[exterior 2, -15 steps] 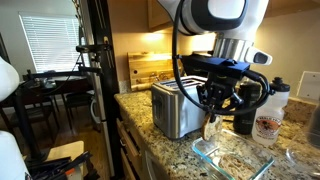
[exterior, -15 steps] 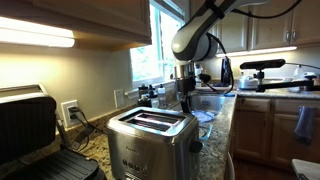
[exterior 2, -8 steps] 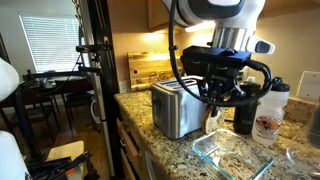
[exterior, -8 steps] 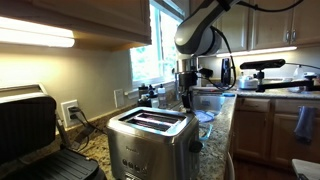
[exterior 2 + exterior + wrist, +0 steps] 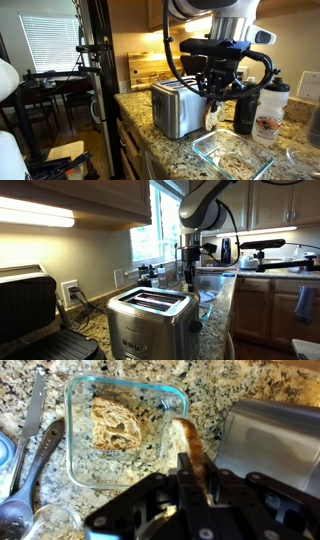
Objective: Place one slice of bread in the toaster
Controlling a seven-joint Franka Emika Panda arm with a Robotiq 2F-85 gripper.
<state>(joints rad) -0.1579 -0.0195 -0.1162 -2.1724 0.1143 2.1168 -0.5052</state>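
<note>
In the wrist view, a spoon (image 5: 30,470) is lying on the speckled granite counter (image 5: 230,380) at the far nine o'clock side. Just beside it, a square glass dish (image 5: 120,379) is sitting at about eleven o'clock from the gripper (image 5: 194,466), and another slice (image 5: 118,423) is lying flat inside it. Toward the middle, the gripper is reaching in from six o'clock. Its fingers are closing narrowly on the slice of bread (image 5: 190,442), which is standing on edge between them and hanging over the dish's three o'clock rim. At two to three o'clock from the gripper, the toaster (image 5: 275,440) is showing its brushed steel side, apart from the held slice. In an exterior view, the toaster (image 5: 176,108) is standing on the counter, and at its three o'clock the gripper (image 5: 213,98) is pointing down with the slice of bread (image 5: 212,120) hanging beneath it, above the glass dish (image 5: 232,157). In an exterior view, a black grill press (image 5: 28,305) is sitting at nine o'clock of the toaster (image 5: 150,315), with the gripper (image 5: 188,275) hanging beyond the toaster at one o'clock.
</note>
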